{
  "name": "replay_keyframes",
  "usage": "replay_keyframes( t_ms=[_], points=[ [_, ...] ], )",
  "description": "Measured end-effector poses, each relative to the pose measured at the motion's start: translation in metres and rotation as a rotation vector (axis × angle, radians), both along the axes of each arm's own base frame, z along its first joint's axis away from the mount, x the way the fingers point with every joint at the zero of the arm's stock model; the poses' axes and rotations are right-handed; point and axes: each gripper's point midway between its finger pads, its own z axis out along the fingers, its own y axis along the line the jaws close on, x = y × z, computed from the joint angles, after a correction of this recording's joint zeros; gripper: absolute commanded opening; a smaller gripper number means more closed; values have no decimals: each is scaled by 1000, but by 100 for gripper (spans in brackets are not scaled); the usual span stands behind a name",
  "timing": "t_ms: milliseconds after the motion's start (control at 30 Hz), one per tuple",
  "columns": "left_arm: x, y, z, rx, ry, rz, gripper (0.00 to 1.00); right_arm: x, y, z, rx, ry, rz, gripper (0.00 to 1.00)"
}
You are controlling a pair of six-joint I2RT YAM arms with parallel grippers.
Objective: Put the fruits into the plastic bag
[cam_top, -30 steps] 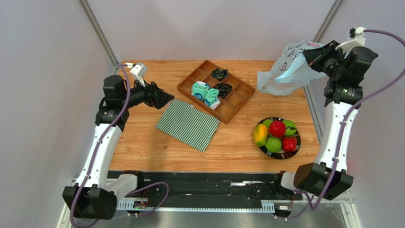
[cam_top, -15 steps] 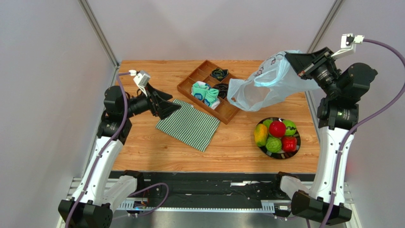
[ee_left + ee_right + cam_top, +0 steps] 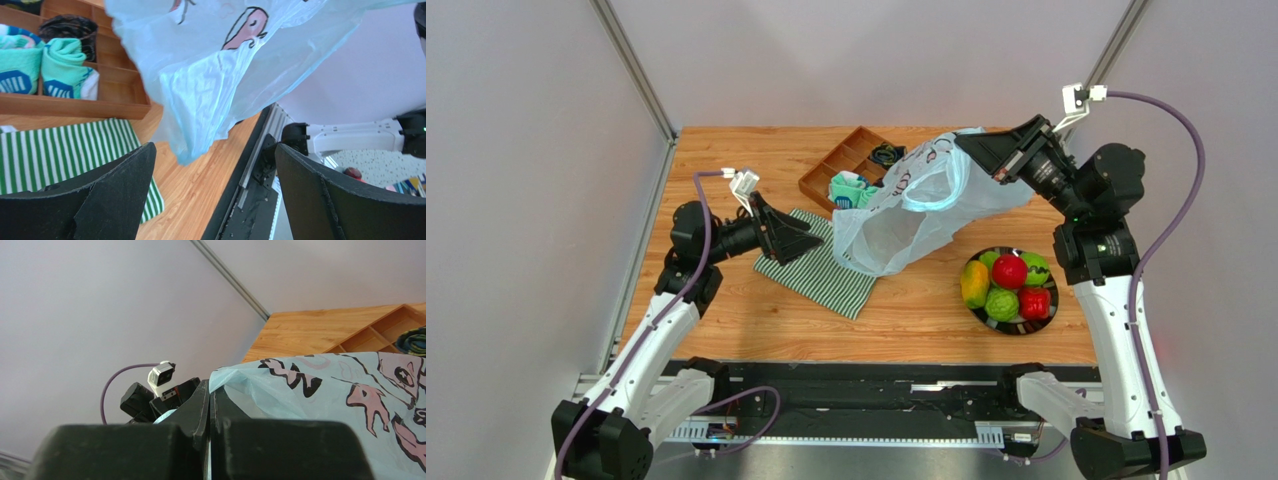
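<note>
Top external showed your right gripper [image 3: 972, 148] clenched on the plastic bag [image 3: 916, 205], its long drape slanting down toward your wide-open, empty left gripper [image 3: 812, 239]

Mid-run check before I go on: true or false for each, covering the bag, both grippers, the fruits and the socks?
1. The right gripper is shut on the plastic bag. True.
2. The left gripper grips the bag's lower edge. False: it stands open, holding nothing.
3. A fruit is already in the bag. False: the fruits in view all sit on the dark plate.
4. The striped cloth lies beside the wooden tray. True.
5. The teal socks lie on the plate. False: they are in the tray.
</note>
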Motion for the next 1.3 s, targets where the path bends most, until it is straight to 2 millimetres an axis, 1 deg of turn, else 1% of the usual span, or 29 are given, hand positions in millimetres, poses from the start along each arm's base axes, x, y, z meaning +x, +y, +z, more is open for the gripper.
replay_keyframes(
  t_ms=[67, 133, 267, 367, 500, 533, 633, 767, 933, 1133, 1200, 1233, 1300],
  points=[
    [-4, -5, 4, -7, -19, -21, 98, 0, 10, -1, 6, 6, 25, 0],
    [-5, -7, 4, -4, -25, -24, 98, 2, 17, -2, 11, 9, 40, 0],
    [-5, -10, -7, 30, -9, -11, 98, 6, 27, -4, 16, 16, 57, 0],
    [-10, -14, -20, 46, 9, -17, 98, 10, 29, -5, 19, 18, 54, 0],
    [-20, -20, -49, 75, 68, -19, 98, 13, 31, -4, 26, 13, 55, 0],
    [-21, -20, -55, 85, 85, -14, 98, 13, 32, -3, 28, 12, 57, 0],
    [-17, -21, -64, 106, 103, 6, 98, 14, 35, -3, 35, 15, 67, 0],
    [-5, -23, -69, 128, 112, 40, 96, 14, 40, -4, 39, 23, 81, 0],
    [8, -38, -64, 143, 104, 29, 95, 13, 41, -6, 41, 26, 84, 0],
    [2, -50, -70, 162, 113, -4, 94, 11, 40, -3, 42, 20, 85, 0],
    [2, -51, -71, 165, 113, 1, 81, 9, 40, -2, 44, 16, 85, 0],
    [2, -51, -72, 167, 114, 5, 56, 8, 40, -1, 45, 13, 85, 0],
    [3, -49, -74, 172, 112, 17, 30, 5, 39, 1, 46, 7, 86, 0]
  ],
)
